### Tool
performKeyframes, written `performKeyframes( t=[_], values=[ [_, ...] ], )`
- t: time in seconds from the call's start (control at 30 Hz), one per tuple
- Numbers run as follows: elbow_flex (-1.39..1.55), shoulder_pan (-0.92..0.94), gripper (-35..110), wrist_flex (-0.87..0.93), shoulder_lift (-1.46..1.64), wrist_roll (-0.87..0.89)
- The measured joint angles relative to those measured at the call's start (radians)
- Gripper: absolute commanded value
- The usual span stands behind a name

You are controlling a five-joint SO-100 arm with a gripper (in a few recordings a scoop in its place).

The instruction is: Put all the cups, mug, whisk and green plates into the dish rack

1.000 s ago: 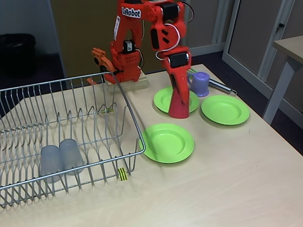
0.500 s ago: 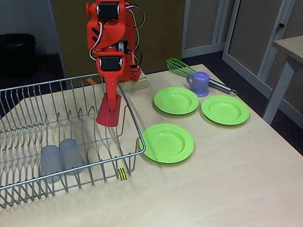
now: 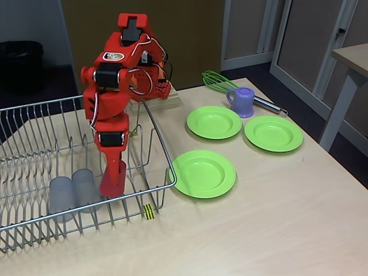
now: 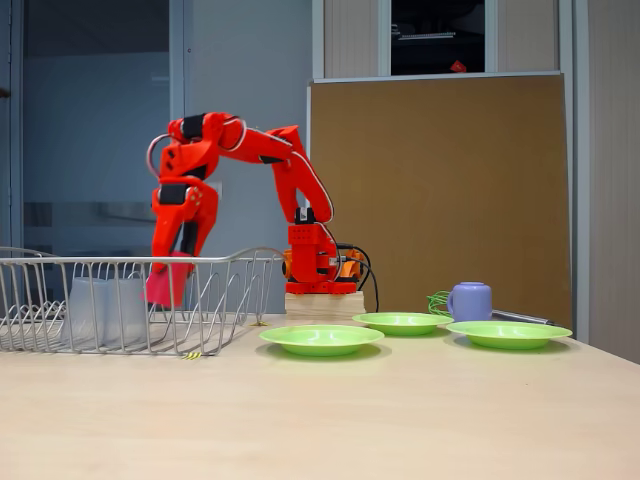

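Note:
My gripper (image 3: pixel 112 176) is shut on the red cup (image 3: pixel 111 185) and holds it low inside the dish rack (image 3: pixel 165 153), just right of two grey cups (image 3: pixel 73 193) standing upside down. In the side-on fixed view the red cup (image 4: pixel 164 283) hangs tilted in the gripper (image 4: pixel 172 268) within the rack (image 4: pixel 232 262), beside the grey cups (image 4: pixel 100 310). Three green plates (image 3: pixel 214 122) (image 3: pixel 273 133) (image 3: pixel 204 173) lie on the table right of the rack. The purple mug (image 3: pixel 242 101) stands at the back right, and the whisk (image 3: pixel 215 80) lies behind it.
The arm's base sits on a wooden block (image 3: pixel 156 104) behind the rack's right corner. A second table (image 3: pixel 352 60) stands off to the right. The near half of the tabletop (image 3: pixel 259 230) is bare wood.
The arm swung left with the red cup, from above the far plate to over the rack, then lowered the cup down inside the rack beside the grey cups.

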Motion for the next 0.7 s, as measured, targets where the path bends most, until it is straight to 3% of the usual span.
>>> performKeyframes(
  t=[0.37,0.7],
  values=[
    [-0.319,0.017,19,0.069,-0.267,-0.034],
    [-0.377,0.014,29,0.069,-0.339,-0.049]
  ],
)
